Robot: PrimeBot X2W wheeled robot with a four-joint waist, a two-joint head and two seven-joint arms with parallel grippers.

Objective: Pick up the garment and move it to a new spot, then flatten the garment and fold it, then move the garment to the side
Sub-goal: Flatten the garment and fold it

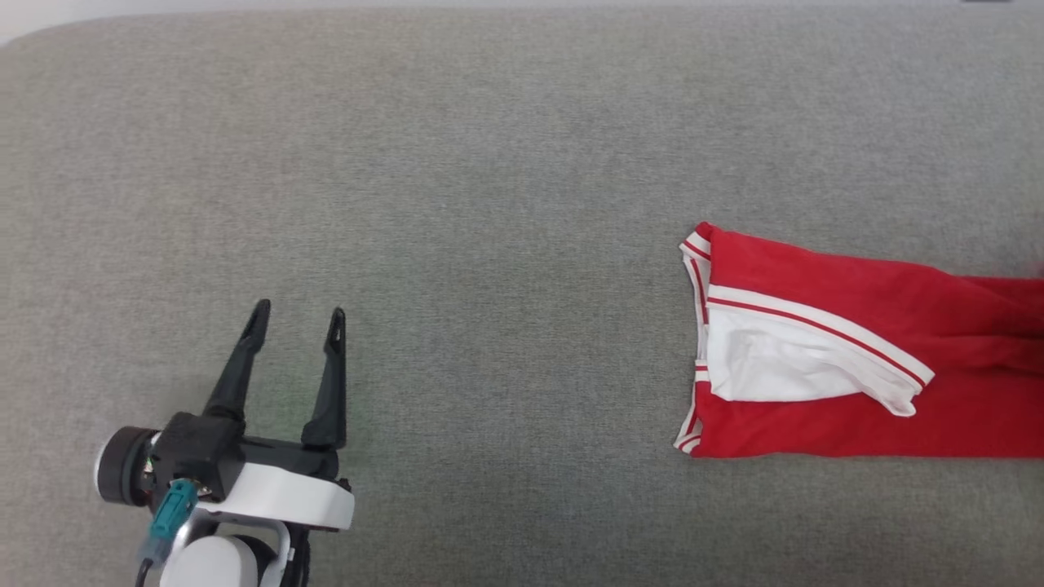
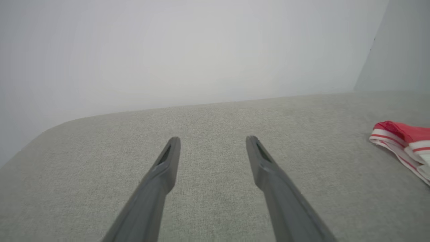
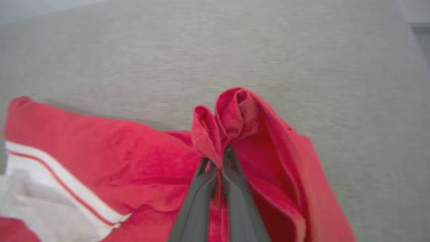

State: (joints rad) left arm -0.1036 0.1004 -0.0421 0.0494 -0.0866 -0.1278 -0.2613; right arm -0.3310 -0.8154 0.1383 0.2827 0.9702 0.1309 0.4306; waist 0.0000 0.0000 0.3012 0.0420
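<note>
The garment [image 1: 856, 359], a red jersey shirt with a white sleeve and red-and-white striped trim, lies folded at the right of the grey surface and runs off the head view's right edge. In the right wrist view my right gripper [image 3: 216, 161] is shut on a bunched red fold of the garment [image 3: 231, 114], which stands up between the two dark fingers. My left gripper [image 1: 298, 319] is at the lower left, open and holding nothing, far from the shirt. Its wrist view shows the striped edge of the garment [image 2: 403, 141] at the far right.
A grey fabric surface [image 1: 489, 204] spreads across the head view, with a pale wall [image 2: 188, 50] behind its rounded far-left edge.
</note>
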